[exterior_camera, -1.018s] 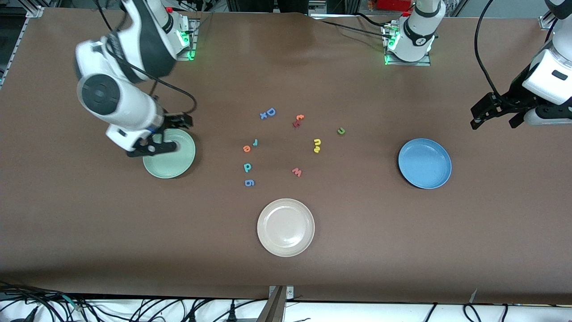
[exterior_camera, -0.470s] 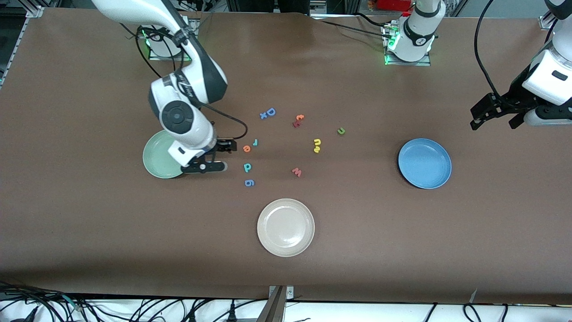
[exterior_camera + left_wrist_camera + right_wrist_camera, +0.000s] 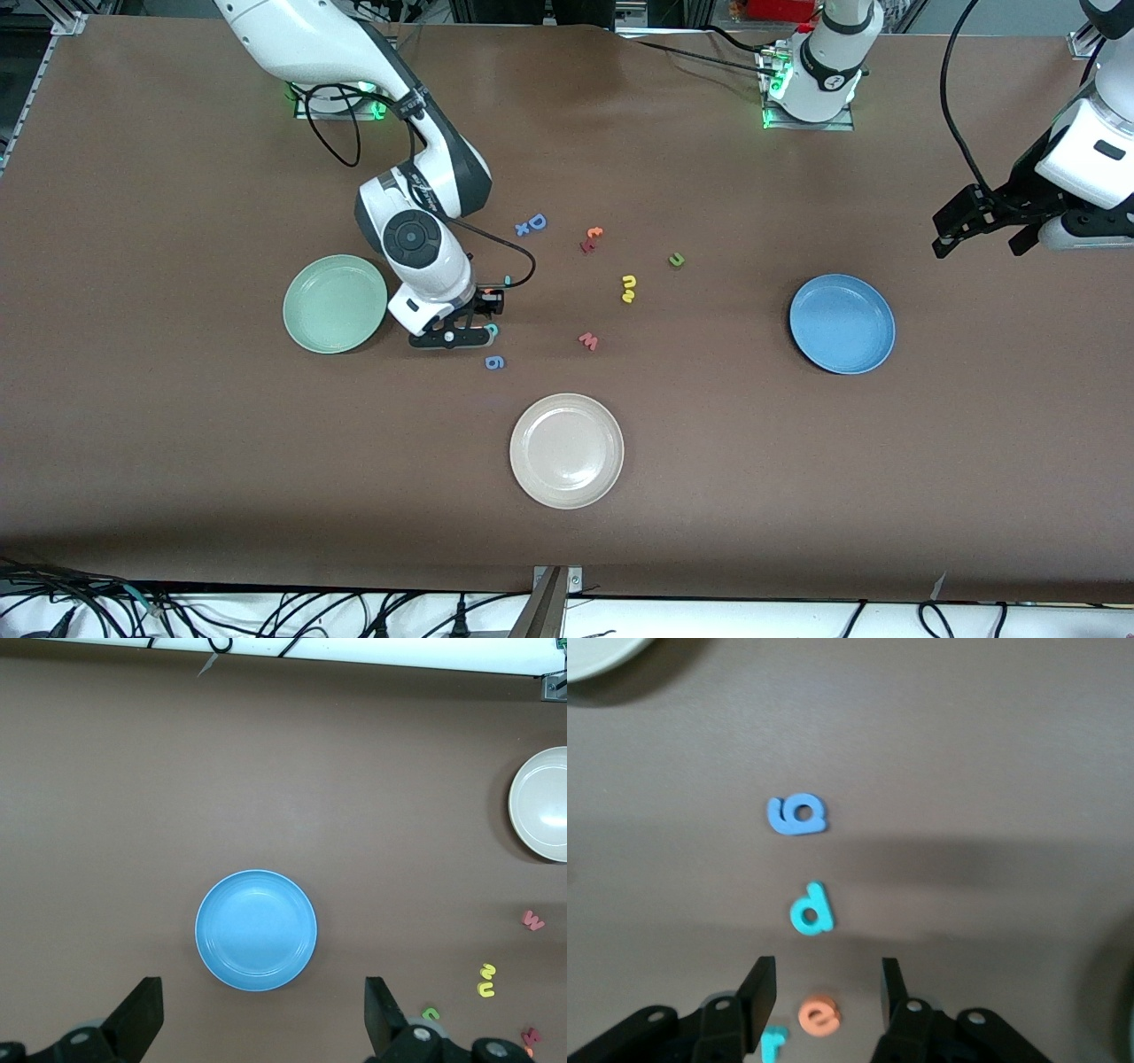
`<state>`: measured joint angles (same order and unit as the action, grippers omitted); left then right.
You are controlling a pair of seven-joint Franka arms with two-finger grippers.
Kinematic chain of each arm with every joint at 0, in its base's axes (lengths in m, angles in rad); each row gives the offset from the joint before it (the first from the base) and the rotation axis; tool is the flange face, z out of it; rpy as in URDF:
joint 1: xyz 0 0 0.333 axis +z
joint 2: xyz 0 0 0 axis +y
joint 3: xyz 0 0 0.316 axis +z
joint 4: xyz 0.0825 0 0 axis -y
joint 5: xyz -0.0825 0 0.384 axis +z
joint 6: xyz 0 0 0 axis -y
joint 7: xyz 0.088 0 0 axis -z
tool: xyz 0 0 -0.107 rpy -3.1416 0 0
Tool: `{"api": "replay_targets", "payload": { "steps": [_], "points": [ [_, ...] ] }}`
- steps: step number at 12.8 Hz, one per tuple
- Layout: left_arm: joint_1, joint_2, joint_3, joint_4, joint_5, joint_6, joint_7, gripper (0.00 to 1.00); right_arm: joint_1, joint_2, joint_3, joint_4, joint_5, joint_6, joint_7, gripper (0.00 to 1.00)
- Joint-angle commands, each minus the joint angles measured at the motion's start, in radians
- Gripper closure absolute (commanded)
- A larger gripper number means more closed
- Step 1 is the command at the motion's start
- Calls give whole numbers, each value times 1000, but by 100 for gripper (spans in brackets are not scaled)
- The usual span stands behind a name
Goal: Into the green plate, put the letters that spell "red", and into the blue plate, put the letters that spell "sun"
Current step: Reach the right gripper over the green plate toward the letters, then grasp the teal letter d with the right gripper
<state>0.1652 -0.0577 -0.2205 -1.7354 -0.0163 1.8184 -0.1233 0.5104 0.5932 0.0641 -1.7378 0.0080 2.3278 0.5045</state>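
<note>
Brown tabletop is carrying the orange e [image 3: 819,1016], lying between the half-parted fingers [image 3: 758,990] of the right tool [image 3: 469,321], beside the green plate [image 3: 306,332]. Centring before pinching would be avoiding the r [image 3: 776,1043]. Left tool [image 3: 983,226] is waiting wide above the blue plate [image 3: 256,929].

The desk [image 3: 177,461] has a matt brown cover, looks like smooth paper or vinyl, barely any shine. The letters look like soft matt foam: teal "d" [image 3: 812,910], orange "e" [image 3: 819,1015], blue "g" [image 3: 796,814], all flat with no gloss. The blue plate [image 3: 256,930] and green plate [image 3: 335,304] look like smooth plastic with a light sheen, same for the beige plate [image 3: 566,450]. The arm shells are glossy white plastic, and the right pincer [image 3: 824,1003] fingers are matt black.
</note>
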Motion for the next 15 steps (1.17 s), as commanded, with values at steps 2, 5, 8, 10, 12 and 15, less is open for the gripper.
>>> {"api": "replay_targets", "payload": {
  "steps": [2, 5, 8, 10, 12, 15],
  "points": [
    [8, 7, -10, 24, 9, -10, 8, 0, 20, 63, -7, 24, 1, 99, 2, 45],
    [4, 1, -8, 14, 7, -10, 10, 0, 28, 100, -7, 24, -32, 140, 2, 45],
    [-3, -13, -7, 1, 7, -10, 8, 0, 33, 123, -7, 24, -52, 179, 3, 45],
    [-3, -14, -7, 0, 7, -10, 8, 0, 39, 131, -9, 24, -54, 180, 3, 46],
    [-3, -16, -7, 0, 6, -10, 8, 0, 40, 134, -10, 23, -57, 180, 0, 51],
    [-26, -13, -8, -1, 7, -39, 8, 0, 40, 134, -12, 23, -62, 177, -3, 85]
  ]
}}
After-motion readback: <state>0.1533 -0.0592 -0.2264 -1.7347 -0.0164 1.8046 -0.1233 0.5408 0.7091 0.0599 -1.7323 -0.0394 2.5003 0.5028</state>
